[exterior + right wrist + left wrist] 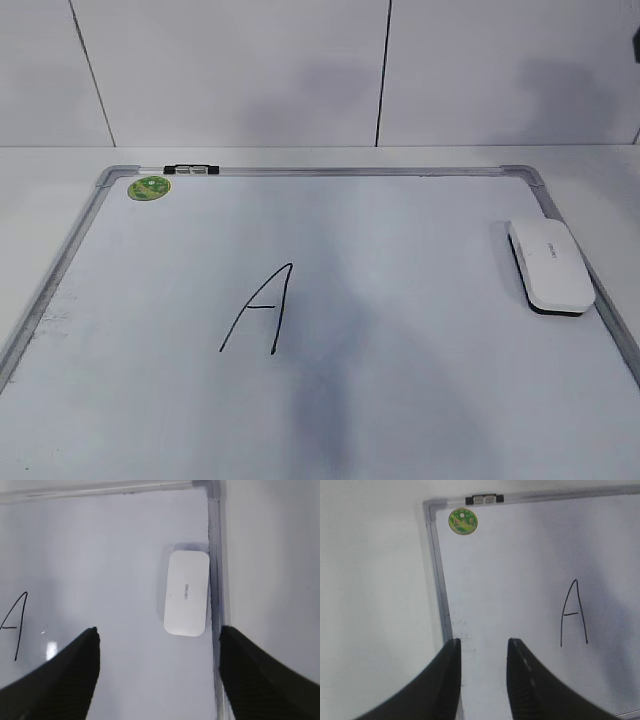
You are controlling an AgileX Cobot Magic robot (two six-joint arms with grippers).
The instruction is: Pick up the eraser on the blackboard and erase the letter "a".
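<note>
While the white rounded-rectangular plastic eraser (549, 265) sits untouched at the right edge of the large white dry-erase board (420, 420), this looks like the very start: the pickup has not begun. High over it hangs the right gripper (157, 650), jaws spread wide apart and empty, the eraser lying ahead of them, its long side hard against the thin silver-grey frame (216, 580). Over on the other side the left gripper (482, 647) hovers above the board's left rail, its fingers parted with only a narrow gap and nothing between them.

The only writing in view is a tall black marker "A" (260, 310) near the middle of the board, well apart from the eraser; the round green sticker (150, 187) sits in the far left corner.

Next call, as I read it: drop the right gripper down and straddle the eraser. Tricky bit: the frame crowds the outer side, so that finger has little room, while the inner side is open board. Plenty of free surface between eraser and letter for the sweep.
</note>
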